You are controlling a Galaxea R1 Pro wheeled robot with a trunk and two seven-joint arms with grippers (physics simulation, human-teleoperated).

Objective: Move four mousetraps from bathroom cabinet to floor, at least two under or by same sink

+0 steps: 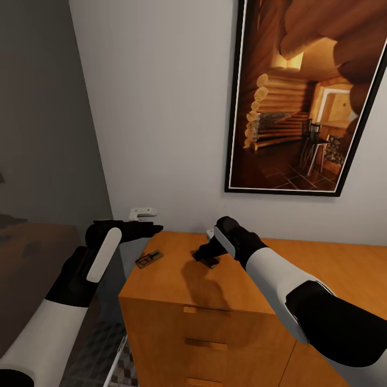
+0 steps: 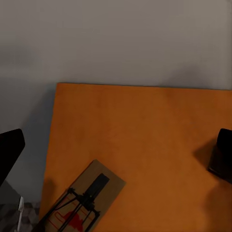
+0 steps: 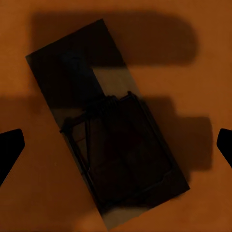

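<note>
The orange-brown cabinet [image 1: 177,279] stands against the wall, drawers facing me. Two mousetraps lie on its top. One small tan mousetrap [image 1: 149,259] rests near the left edge, and the left wrist view shows it [image 2: 82,203] with its wire bar and red mark. My left gripper [image 1: 146,230] hovers open just off the cabinet's left corner, above that trap. A second, shadowed mousetrap [image 3: 108,130] lies flat under my right gripper [image 1: 207,253], which is open; its fingertips [image 3: 10,147] straddle the trap without touching it. A strip of cube-patterned floor [image 1: 122,365] shows beside the cabinet.
A large framed log-cabin picture [image 1: 306,97] hangs on the white wall above the cabinet. A small white fixture [image 1: 142,213] is mounted on the wall behind my left gripper. A dark brown surface [image 1: 27,258] lies to the left, below a grey wall.
</note>
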